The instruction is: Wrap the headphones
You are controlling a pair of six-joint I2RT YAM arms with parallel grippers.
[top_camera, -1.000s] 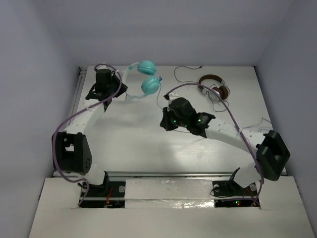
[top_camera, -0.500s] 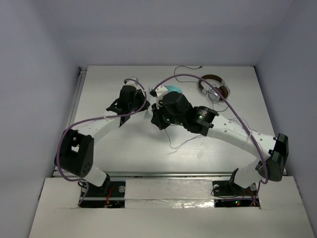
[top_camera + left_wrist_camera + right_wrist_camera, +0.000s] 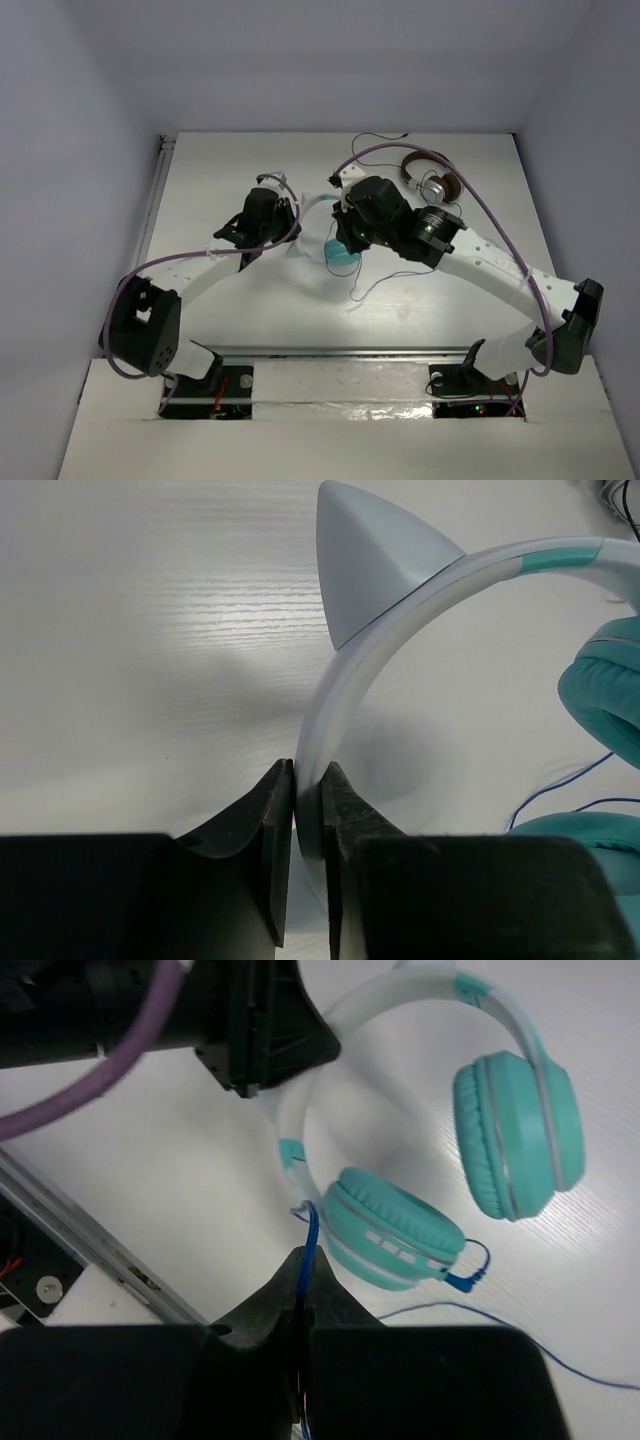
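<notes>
Nearest, the thin dark-blue cable (image 3: 366,288) trails on the white table (image 3: 250,315); the jaws of the right gripper (image 3: 303,1260) are together on it, so a hard pull may strain the plug. Just beyond, mid-table, the teal over-ear headphones (image 3: 400,1232) are held by their white headband (image 3: 395,620), on which the left gripper (image 3: 307,780) is clamped, and they could twist free. Far right, the brown-and-silver headphones (image 3: 432,182) might snag the cable.

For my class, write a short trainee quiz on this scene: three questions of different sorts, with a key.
1. True or false: the left claw is shut on the headband of the teal headphones.
2. The right claw pinches: A an ear cup, B the cable, C the headband.
3. Fill in: the brown headphones lie toward the table's far ____ side.
Key: 1 true; 2 B; 3 right.
</notes>
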